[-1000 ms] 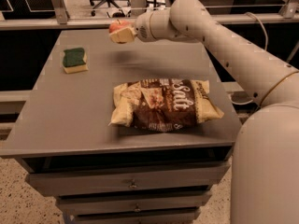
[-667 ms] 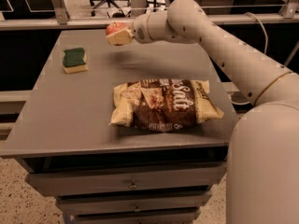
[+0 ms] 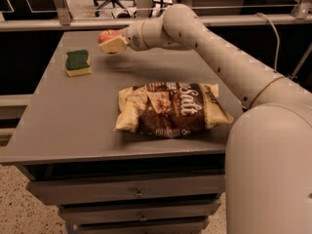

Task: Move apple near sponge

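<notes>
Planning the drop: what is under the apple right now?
The gripper, above the table's far edge, grips the apple. Beneath, only table surface shows, the sponge apart from it. The fingers hide the apple's underside.

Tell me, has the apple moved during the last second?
Yes. The apple, held in the gripper above the table, has shifted left in the view and slightly lower, closer to the sponge, which stayed put.
</notes>
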Motion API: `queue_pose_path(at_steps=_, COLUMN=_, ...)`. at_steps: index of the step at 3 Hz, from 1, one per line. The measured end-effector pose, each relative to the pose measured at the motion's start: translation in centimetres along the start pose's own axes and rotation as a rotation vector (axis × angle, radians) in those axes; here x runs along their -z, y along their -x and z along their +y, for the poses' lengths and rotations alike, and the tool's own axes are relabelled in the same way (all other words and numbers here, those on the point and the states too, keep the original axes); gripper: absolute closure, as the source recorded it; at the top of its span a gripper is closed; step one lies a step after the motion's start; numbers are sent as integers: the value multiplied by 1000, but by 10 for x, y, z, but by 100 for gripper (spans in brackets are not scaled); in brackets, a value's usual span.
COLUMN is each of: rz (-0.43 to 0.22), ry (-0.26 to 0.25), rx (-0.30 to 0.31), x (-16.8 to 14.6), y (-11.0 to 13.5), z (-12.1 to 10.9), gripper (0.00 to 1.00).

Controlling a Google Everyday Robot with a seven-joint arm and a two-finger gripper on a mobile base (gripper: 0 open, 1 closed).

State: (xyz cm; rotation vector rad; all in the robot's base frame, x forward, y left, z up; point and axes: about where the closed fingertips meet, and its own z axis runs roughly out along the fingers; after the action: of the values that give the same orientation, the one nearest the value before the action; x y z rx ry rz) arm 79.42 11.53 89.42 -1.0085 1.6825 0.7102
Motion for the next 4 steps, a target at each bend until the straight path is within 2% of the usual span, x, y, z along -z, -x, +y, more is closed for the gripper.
queue_pose_path(at_steps=1, rz=-23, ry=48, rx=15, x=-32, y=2, z=28, gripper=100)
queue_pose_path(at_steps=2, rz=-26, ry=40, rx=0, x=-36, y=-8, z=35, gripper=97)
queue_pose_path(at_steps=3, rz=-24, ry=21, rx=-15, x=-38, y=-18, z=37, gripper=66)
queue_pose_path(at_steps=4, rz=-24, ry=21, rx=-20, x=-39, y=-21, z=37, gripper=44)
